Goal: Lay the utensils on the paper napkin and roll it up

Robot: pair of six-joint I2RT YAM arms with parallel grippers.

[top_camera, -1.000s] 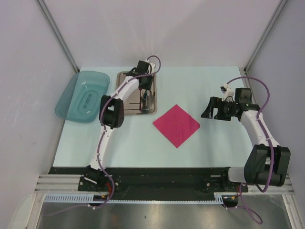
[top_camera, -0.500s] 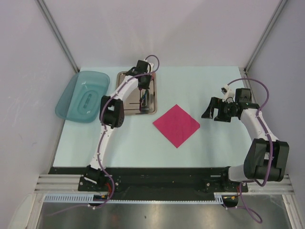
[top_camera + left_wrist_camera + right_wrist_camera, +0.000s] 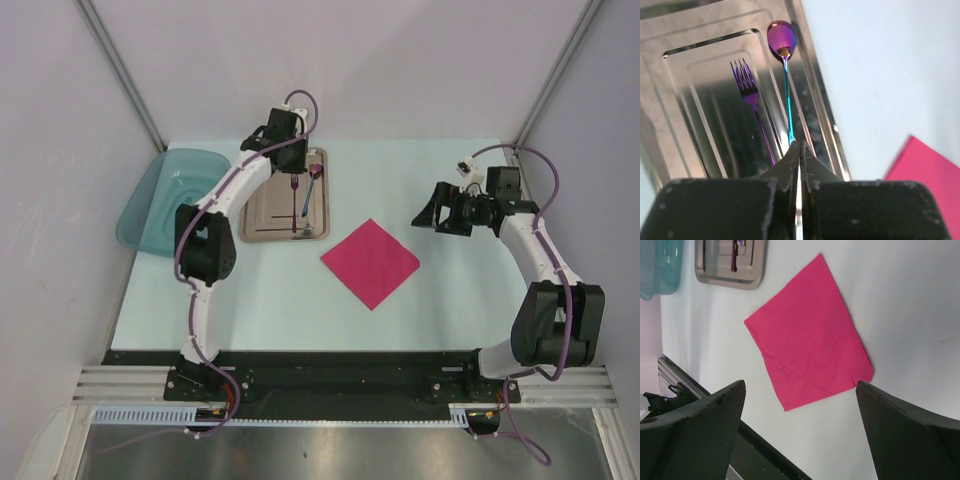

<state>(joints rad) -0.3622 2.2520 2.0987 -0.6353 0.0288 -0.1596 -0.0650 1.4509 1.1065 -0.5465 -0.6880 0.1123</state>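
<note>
A purple fork (image 3: 747, 85) and a spoon (image 3: 782, 37) with a teal handle lie side by side in the steel tray (image 3: 262, 215), also visible from above as the fork (image 3: 294, 190) and the spoon (image 3: 314, 178). My left gripper (image 3: 799, 145) hangs shut above the tray's back end. The spoon's handle runs down behind its tips, and nothing shows gripped between them. From above, the left gripper (image 3: 292, 162) sits over the tray's back end. The pink napkin (image 3: 370, 262) lies flat mid-table. My right gripper (image 3: 440, 220) hovers open to its right, with nothing between its fingers.
A teal translucent dish (image 3: 150, 210) stands left of the tray, at the table's left edge. Grey walls close in the left, right and back sides. In the right wrist view the napkin (image 3: 807, 335) lies ahead, with the tray (image 3: 730, 277) beyond it.
My left jaws have closed and the left arm has risen away from the tray's middle toward its back end, uncovering the fork and spoon. The right gripper shifted slightly back and left.
</note>
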